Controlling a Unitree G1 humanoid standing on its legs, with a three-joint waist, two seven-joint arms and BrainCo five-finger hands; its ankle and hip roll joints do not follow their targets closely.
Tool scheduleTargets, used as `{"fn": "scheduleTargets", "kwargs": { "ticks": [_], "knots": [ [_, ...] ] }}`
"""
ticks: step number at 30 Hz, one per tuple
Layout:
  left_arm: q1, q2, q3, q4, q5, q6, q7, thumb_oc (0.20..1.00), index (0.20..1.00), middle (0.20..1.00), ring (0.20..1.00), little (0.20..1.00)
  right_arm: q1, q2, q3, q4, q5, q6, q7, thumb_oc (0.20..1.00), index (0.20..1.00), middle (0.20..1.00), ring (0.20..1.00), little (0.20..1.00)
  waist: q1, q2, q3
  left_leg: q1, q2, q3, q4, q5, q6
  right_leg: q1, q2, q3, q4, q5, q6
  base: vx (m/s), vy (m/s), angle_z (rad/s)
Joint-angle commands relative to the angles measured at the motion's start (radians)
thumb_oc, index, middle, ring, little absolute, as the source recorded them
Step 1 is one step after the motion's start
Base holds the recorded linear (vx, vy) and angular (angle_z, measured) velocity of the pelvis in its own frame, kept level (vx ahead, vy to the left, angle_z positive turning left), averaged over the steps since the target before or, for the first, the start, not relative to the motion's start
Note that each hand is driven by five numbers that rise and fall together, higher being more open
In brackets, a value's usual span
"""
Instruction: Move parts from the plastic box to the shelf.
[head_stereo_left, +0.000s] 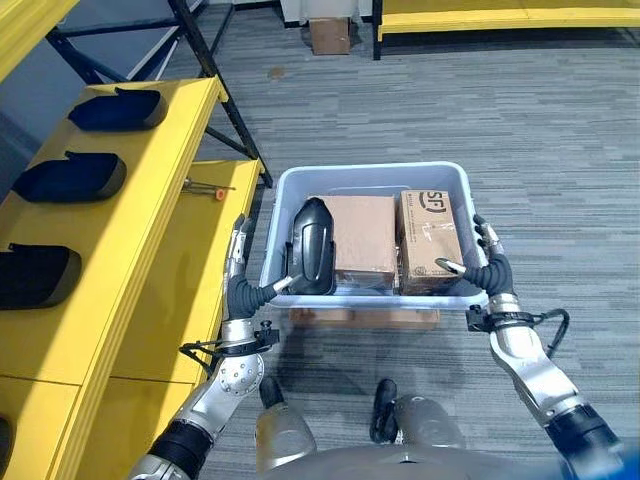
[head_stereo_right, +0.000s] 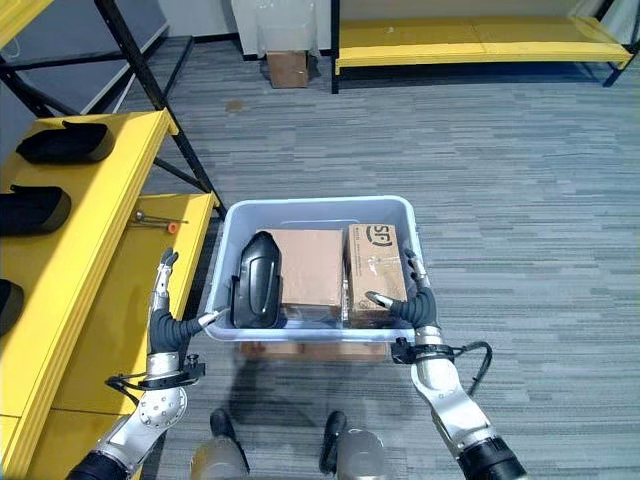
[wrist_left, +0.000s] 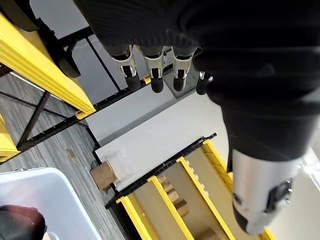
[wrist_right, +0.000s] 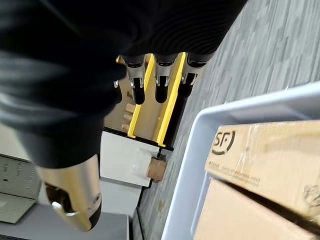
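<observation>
- flanking the plastic box, the left hand stands at its left wall and the right hand at its right wall, each with fingers straight and pointing away from the robot and the thumb hooked over the near rim; neither is clamped on a part.
- lying inside the box at its left end, the black part has its long axis running from the near rim toward the far wall, and it sits just inside the left thumb, so the left hand looks much the nearer of the two.
- filling the rest of the box are two cardboard cartons: a plain carton in the middle, touching the black part, and a printed carton against the right wall, beside the right hand.
- standing to the robot's left, the yellow shelf already carries four dark parts in a row on its upper level, with an orange-tipped tool lying on the lower board.
- judging from this, the coming move is a short reach inward and rightward for the left hand, then a swing out to the shelf beside it.
</observation>
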Motion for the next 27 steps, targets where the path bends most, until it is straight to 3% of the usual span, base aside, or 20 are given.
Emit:
{"fn": "scheduleTargets", "kwargs": {
  "ticks": [1, 5, 12, 20, 23, 27],
  "knots": [
    [-0.001, -0.004, 0.040, -0.072, -0.030, -0.047, -0.032, 1.000, 1.000, 1.000, 1.000, 1.000, -0.020, -0.003, -0.014, -0.047, 0.047, -0.051, -0.018, 1.000, 1.000, 1.000, 1.000, 1.000, 0.031, -0.003, -0.018, 0.040, -0.045, 0.037, 0.010, 0.040, 0.030, 0.018, -0.088, -0.005, 0.048, 0.038, 0.085, 0.04, 0.150, 0.10],
    [-0.010, 0.002, 0.016, -0.089, -0.028, -0.044, -0.031, 1.000, 1.000, 1.000, 1.000, 1.000, -0.058, 0.022, -0.020, -0.041, 0.058, -0.063, -0.030, 1.000, 1.000, 1.000, 1.000, 1.000, 0.047, -0.007, 0.003, 0.049, -0.095, 0.000, -0.008, -0.021, 0.053, -0.001, -0.091, 0.022, 0.042, 0.065, 0.105, 0.04, 0.121, 0.34],
    [-0.044, 0.020, -0.012, -0.097, -0.038, -0.047, -0.011, 1.000, 1.000, 1.000, 1.000, 1.000, -0.181, 0.046, -0.017, 0.007, 0.141, -0.018, -0.023, 1.000, 1.000, 1.000, 1.000, 1.000, 0.083, -0.002, 0.057, 0.010, -0.121, -0.038, -0.002, -0.030, 0.065, -0.038, -0.100, 0.026, 0.064, 0.067, 0.114, -0.03, 0.080, 0.14],
    [-0.161, 0.041, -0.072, -0.109, -0.089, -0.045, -0.018, 1.000, 1.000, 1.000, 1.000, 1.000, -0.506, 0.047, -0.028, 0.267, 0.214, 0.087, -0.097, 1.000, 1.000, 1.000, 1.000, 1.000, 0.156, 0.027, 0.151, -0.106, -0.127, -0.090, 0.069, -0.025, 0.064, -0.128, -0.133, -0.008, 0.181, 0.045, 0.099, -0.09, 0.026, 0.12],
    [-0.207, 0.041, -0.097, -0.141, -0.119, -0.033, -0.030, 1.000, 1.000, 1.000, 1.000, 1.000, -0.654, 0.021, -0.054, 0.472, 0.243, 0.122, -0.114, 1.000, 1.000, 1.000, 1.000, 1.000, 0.189, 0.050, 0.196, -0.170, -0.137, -0.112, 0.108, -0.023, 0.065, -0.185, -0.157, -0.019, 0.249, 0.030, 0.090, -0.13, 0.029, 0.19],
    [-0.239, 0.039, -0.116, -0.168, -0.144, -0.024, -0.027, 1.000, 1.000, 1.000, 1.000, 1.000, -0.750, -0.003, -0.065, 0.642, 0.286, 0.113, -0.090, 1.000, 1.000, 1.000, 1.000, 1.000, 0.208, 0.074, 0.242, -0.222, -0.150, -0.120, 0.133, -0.020, 0.070, -0.241, -0.181, -0.024, 0.307, 0.019, 0.085, -0.11, 0.035, 0.11]
  ]
}}
